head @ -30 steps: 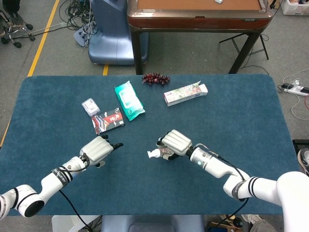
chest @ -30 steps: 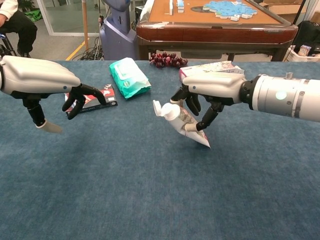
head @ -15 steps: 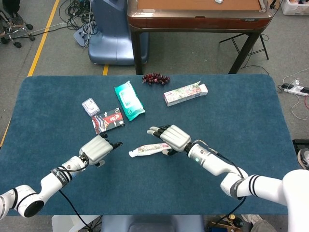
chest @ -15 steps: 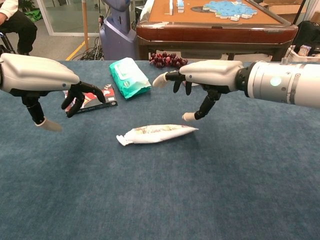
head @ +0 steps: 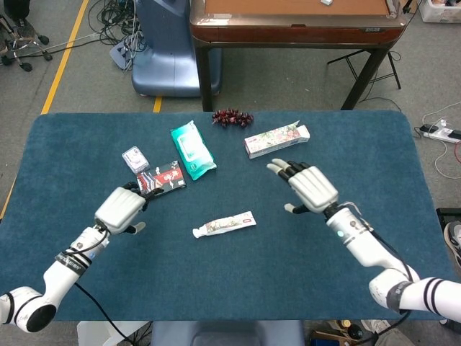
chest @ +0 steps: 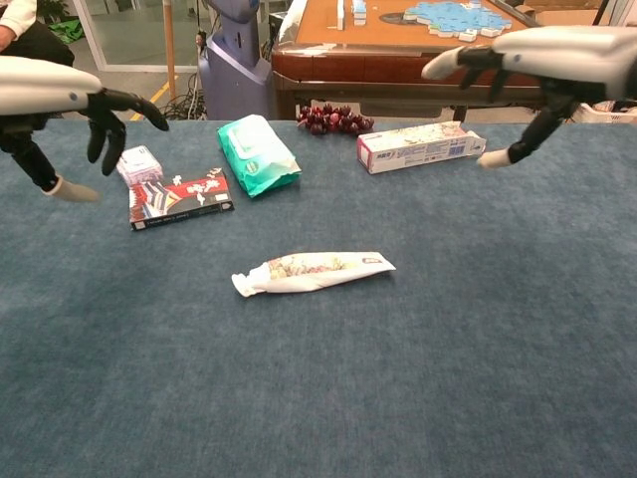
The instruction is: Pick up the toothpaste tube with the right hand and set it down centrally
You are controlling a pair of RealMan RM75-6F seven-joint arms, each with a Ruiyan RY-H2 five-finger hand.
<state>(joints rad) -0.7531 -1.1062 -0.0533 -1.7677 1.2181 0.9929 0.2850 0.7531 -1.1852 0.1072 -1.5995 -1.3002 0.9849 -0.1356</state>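
Left hand [head: 121, 209]: empty, fingers loosely apart, hovering beside the red packet [head: 161, 179]; a careless sweep could shove it.
Toothpaste tube [head: 225, 224]: lying flat mid-tabletop [head: 374, 144], cap leftward, touched by neither hand. Risk: it rolls or gets nudged off-centre.
Right hand [head: 311, 187]: empty, fingers spread wide, raised near the carton [head: 276, 140]; could clip it.

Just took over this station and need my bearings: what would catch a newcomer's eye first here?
The toothpaste tube lies flat, alone near the middle of the blue table, touched by neither hand. The right hand hovers open to its right, the left hand to its left with fingers curled. Farther back sit a green wipes pack, a toothpaste box and dark grapes.
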